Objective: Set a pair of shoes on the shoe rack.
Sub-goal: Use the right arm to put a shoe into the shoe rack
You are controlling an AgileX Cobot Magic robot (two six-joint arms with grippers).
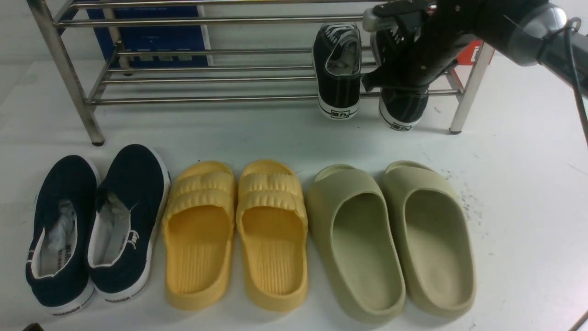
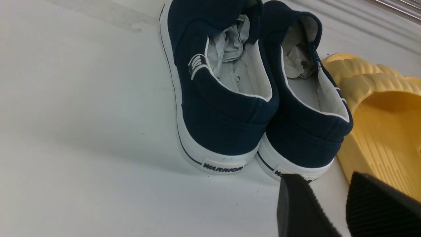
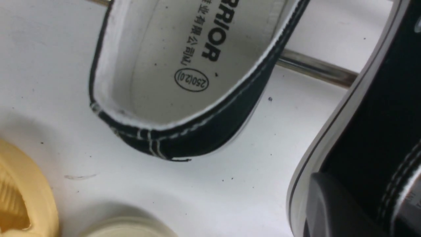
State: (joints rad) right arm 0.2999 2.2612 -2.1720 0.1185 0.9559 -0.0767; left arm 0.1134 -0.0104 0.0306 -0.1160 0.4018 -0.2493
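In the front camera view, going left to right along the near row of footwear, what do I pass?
navy slip-on shoes → yellow slippers → green slippers

Sneaker (image 3: 184, 138) heel overhangs rack bar (image 3: 315, 70) — tool pad (image 3: 335, 204) against second sneaker (image 3: 371, 108).

Right arm: enters from 2 o'clock, wrist pitched down toward 7 o'clock. Right gripper (image 1: 398, 79): jaws clamped on right sneaker (image 1: 403, 109) heel. Left gripper (image 2: 324, 186): low, fingers parted.
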